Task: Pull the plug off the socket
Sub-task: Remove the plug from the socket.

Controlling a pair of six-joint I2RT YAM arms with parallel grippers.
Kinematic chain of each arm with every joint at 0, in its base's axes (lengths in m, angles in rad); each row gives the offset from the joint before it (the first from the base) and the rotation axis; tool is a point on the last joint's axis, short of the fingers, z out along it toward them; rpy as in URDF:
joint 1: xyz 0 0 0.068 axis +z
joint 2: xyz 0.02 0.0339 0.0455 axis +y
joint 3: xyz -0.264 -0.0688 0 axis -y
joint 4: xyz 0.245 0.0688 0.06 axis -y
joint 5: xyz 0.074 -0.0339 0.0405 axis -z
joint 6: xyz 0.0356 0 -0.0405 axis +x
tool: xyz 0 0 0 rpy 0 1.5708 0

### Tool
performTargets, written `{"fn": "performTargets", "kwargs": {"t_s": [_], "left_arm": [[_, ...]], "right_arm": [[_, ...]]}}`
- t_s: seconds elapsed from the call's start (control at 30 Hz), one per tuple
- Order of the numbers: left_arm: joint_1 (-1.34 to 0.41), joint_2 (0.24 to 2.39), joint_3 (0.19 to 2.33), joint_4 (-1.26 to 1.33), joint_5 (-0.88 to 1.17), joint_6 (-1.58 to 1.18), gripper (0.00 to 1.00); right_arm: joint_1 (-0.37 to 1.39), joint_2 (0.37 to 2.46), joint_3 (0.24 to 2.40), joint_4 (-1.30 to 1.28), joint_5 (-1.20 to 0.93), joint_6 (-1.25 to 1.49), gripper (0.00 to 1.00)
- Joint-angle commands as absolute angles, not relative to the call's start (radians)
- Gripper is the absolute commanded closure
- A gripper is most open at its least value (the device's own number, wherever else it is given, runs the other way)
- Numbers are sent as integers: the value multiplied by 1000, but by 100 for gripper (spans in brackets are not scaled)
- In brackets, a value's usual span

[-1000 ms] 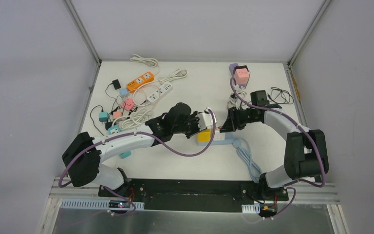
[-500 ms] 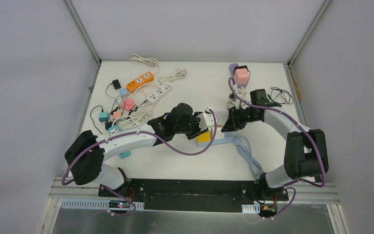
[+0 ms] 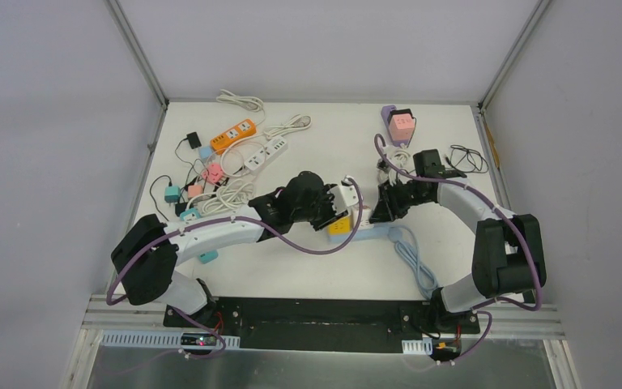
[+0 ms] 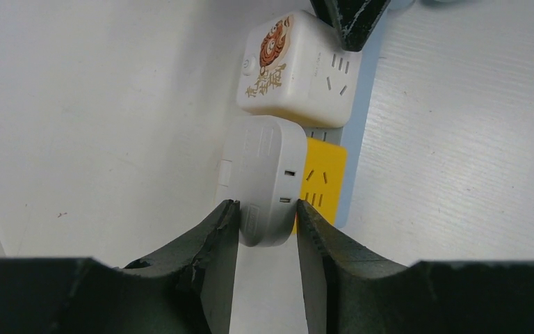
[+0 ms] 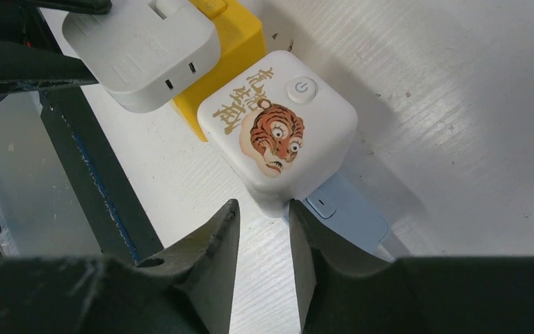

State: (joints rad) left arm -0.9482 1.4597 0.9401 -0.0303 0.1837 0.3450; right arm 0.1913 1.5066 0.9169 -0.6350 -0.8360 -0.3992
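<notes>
A grey-white plug (image 4: 264, 174) sits in a yellow cube socket (image 4: 323, 177) on a light-blue power strip (image 4: 361, 104), beside a white tiger-print cube (image 4: 299, 69). My left gripper (image 4: 266, 209) is shut on the plug's near end, with a finger touching each side. In the top view the left gripper (image 3: 342, 204) is over the yellow socket (image 3: 340, 228). My right gripper (image 5: 261, 207) is slightly open and holds nothing. Its tips are at the corner of the tiger cube (image 5: 278, 132), one finger above the blue strip (image 5: 351, 216). The plug also shows in the right wrist view (image 5: 142, 49).
A tangle of power strips, adapters and white cords (image 3: 227, 154) lies at the back left. A pink cube on a purple strip (image 3: 401, 123) is at the back, with a black cable (image 3: 466, 158) at the right. The blue strip's cord (image 3: 413, 259) loops toward the near edge.
My left gripper has barely moved, still at the plug. My right gripper has shifted slightly lower beside the tiger cube.
</notes>
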Motion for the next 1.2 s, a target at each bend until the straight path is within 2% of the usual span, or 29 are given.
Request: {"fn": "performTargets", "kwargs": {"t_s": [0.0, 0.53, 0.83, 0.93, 1.17], "left_arm": [[-952, 1443, 965, -2, 88, 313, 65], [-952, 1415, 969, 35, 62, 259, 66], [-943, 1344, 927, 60, 86, 206, 64], [-924, 1287, 894, 76, 103, 162, 58], [-868, 1125, 820, 61, 50, -59, 33]], "right_arm": [[199, 1503, 917, -654, -838, -446, 65], [226, 1525, 906, -711, -716, -568, 64], [287, 1476, 851, -724, -605, -700, 69], [287, 1466, 862, -745, -624, -714, 69], [287, 1401, 917, -840, -785, -778, 61]]}}
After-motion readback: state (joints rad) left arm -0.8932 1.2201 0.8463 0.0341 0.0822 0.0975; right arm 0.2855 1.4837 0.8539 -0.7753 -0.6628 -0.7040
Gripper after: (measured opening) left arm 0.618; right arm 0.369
